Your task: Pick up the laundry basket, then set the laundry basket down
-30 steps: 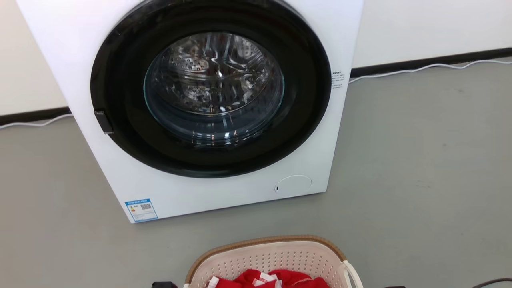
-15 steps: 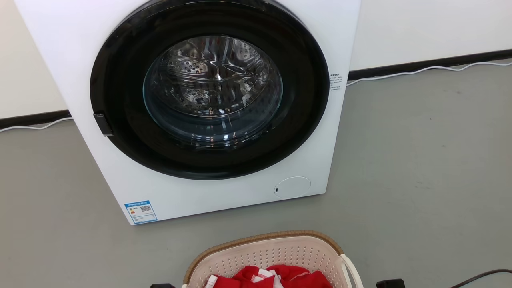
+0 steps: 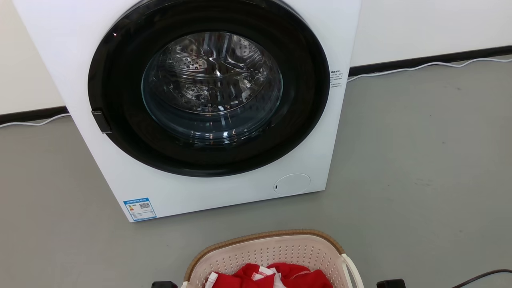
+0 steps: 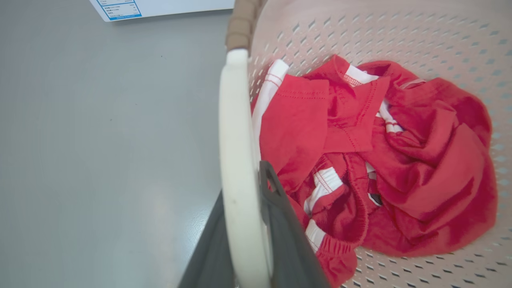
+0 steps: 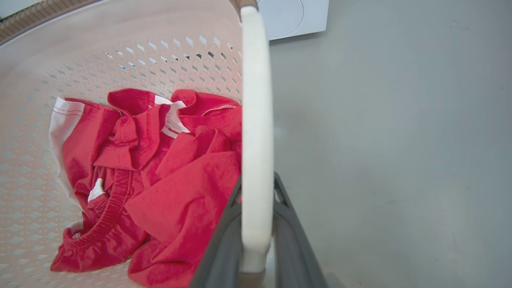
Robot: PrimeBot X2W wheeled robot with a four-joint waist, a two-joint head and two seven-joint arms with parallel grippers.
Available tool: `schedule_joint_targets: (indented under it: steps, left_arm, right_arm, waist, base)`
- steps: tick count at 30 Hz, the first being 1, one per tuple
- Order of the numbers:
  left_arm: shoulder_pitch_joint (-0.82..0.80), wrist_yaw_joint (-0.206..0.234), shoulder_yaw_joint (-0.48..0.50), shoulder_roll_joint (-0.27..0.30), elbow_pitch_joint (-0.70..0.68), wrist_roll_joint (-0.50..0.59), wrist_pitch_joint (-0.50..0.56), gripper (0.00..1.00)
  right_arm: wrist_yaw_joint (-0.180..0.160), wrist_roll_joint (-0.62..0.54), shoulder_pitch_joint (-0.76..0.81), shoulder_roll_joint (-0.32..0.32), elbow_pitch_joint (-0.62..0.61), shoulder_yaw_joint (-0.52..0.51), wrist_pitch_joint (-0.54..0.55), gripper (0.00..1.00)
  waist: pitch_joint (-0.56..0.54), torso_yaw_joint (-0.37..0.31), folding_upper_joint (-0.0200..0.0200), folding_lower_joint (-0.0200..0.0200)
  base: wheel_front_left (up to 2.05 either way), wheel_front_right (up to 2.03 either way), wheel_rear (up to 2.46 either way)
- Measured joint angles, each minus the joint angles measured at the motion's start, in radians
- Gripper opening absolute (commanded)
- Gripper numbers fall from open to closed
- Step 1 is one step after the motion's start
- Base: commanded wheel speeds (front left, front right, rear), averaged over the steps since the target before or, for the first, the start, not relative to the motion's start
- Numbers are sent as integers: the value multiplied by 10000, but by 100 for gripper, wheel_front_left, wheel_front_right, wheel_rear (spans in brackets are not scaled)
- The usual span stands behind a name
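Observation:
The laundry basket (image 3: 264,240), cream with perforated walls and a brown woven rim, sits at the bottom edge of the head view, in front of the washing machine. It holds red and white clothes (image 4: 360,160). My left gripper (image 4: 244,188) is shut on the basket's white left handle (image 4: 236,132), one dark finger on each side. My right gripper (image 5: 258,188) is shut on the white right handle (image 5: 256,120) in the same way. In the head view just dark tips of the left gripper (image 3: 164,285) and right gripper (image 3: 390,283) show beside the basket.
A large white washing machine (image 3: 224,192) with a round black door, which is shut, stands on the grey floor just beyond the basket. A white cable (image 3: 420,66) runs along the wall's dark skirting. A dark cable (image 3: 480,276) lies at the lower right.
The basket's rim sits slightly higher in the head view than a second ago, and more of the dark tip of my right gripper has come into view. The camera itself has shifted a little.

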Motion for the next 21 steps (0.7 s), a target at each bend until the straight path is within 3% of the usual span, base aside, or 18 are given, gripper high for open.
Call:
schedule_joint_targets:
  steps: [21]
  left_arm:
    - [0, 203, -447, 79, -207, -516, 0, 0]
  right_arm:
    - [-4, 717, -190, -58, 4, 811, -182, 0]
  waist:
    - [61, 18, 0, 0]
  base:
    - [0, 0, 0]
